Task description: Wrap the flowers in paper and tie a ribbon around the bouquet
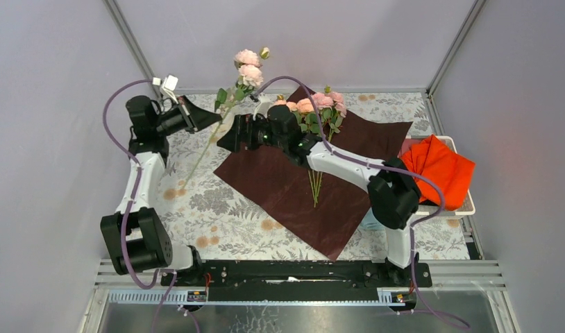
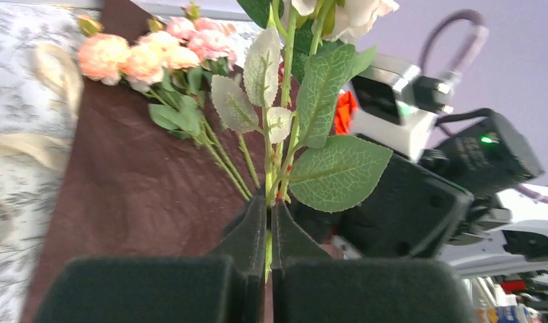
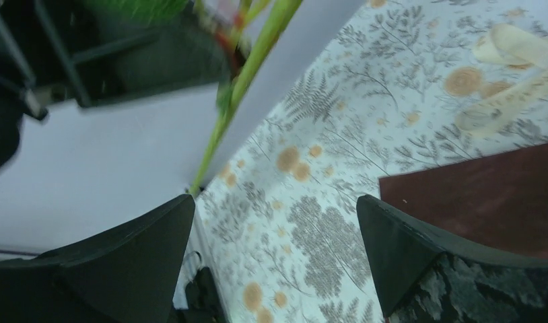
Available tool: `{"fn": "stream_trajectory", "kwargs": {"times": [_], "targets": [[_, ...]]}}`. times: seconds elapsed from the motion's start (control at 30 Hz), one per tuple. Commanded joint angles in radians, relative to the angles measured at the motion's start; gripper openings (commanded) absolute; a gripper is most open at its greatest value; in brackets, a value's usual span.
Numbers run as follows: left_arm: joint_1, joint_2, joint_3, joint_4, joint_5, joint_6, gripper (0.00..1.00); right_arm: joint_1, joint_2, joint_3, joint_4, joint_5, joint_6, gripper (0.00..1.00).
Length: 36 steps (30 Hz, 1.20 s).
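**A:** Left gripper (image 2: pixel 268 210) is clamped hard on one thin green stem topped with pale pink rose blooms (image 1: pixel 248 66), pinching just under the leaves. The stem is in the air at 10 o'clock of the table, with its bare tail slanting towards 8.

**B:** Right gripper (image 3: pixel 275 208)?

**A:** Jaws wide apart, nothing between them. It sits just beside the left one, at the 9 o'clock corner of the large dark crimson crinkled paper sheet (image 1: pixel 314 194).

**B:** Other flowers?

**A:** Small bunch of pink and peach blooms (image 1: pixel 314 105) lying on the paper near its 12 o'clock edge, stems pointing to 6.

**B:** Handling?

**A:** Light, I'd say. The stem looks thin, whippy and top-heavy, so it will likely pivot in a single pinch. Grip bare stem, never the heads. Petals and the matte veined leaves look crushable.

**B:** Paper?

**A:** Thin and holds creases. It probably slides on the fern-print tablecloth (image 1: pixel 217 208). Take it by a corner or edge.

**B:** Ribbon?

**A:** Cream flat ribbon (image 2: pixel 25 147), limp and looped, on the cloth just off the paper's 10 o'clock side. Pinch it flat near an end; it won't push, only drag.

**B:** Anything else?

**A:** Bright orange-red folded cloth (image 1: pixel 439 166) in a white tray (image 1: pixel 469 206) at 3 o'clock, well apart.
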Motion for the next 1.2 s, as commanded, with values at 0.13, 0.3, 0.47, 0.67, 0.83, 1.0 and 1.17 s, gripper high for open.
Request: {"fn": "stream_trajectory", "kwargs": {"times": [0.13, 0.3, 0.47, 0.67, 0.83, 1.0, 1.17], "targets": [[-0.156, -0.036, -0.115, 0.329, -0.101, -0.234, 0.0, -0.011, 0.063, -0.017, 0.341, 0.017, 0.28, 0.98], [-0.176, -0.052, -0.157, 0.368, -0.107, -0.271, 0.0, -0.016, 0.056, -0.031, 0.312, 0.092, 0.275, 0.37], [-0.177, -0.044, -0.043, -0.033, -0.269, 0.023, 0.61, -0.069, -0.03, -0.093, 0.09, 0.179, 0.243, 0.0], [-0.156, 0.016, 0.026, -0.433, -0.567, 0.422, 0.87, -0.178, -0.011, 0.081, -0.723, 0.369, -0.074, 0.0], [-0.151, 0.076, -0.068, -0.482, -0.648, 0.493, 0.88, -0.236, 0.051, 0.048, -0.779, 0.411, -0.132, 0.02], [-0.15, 0.132, -0.147, -0.49, -0.675, 0.462, 0.88, -0.308, 0.161, 0.144, -0.825, 0.408, -0.134, 0.61], [-0.124, 0.155, -0.238, -0.431, -0.713, 0.398, 0.89, -0.328, 0.015, 0.083, -0.865, 0.552, -0.194, 0.74]]}}
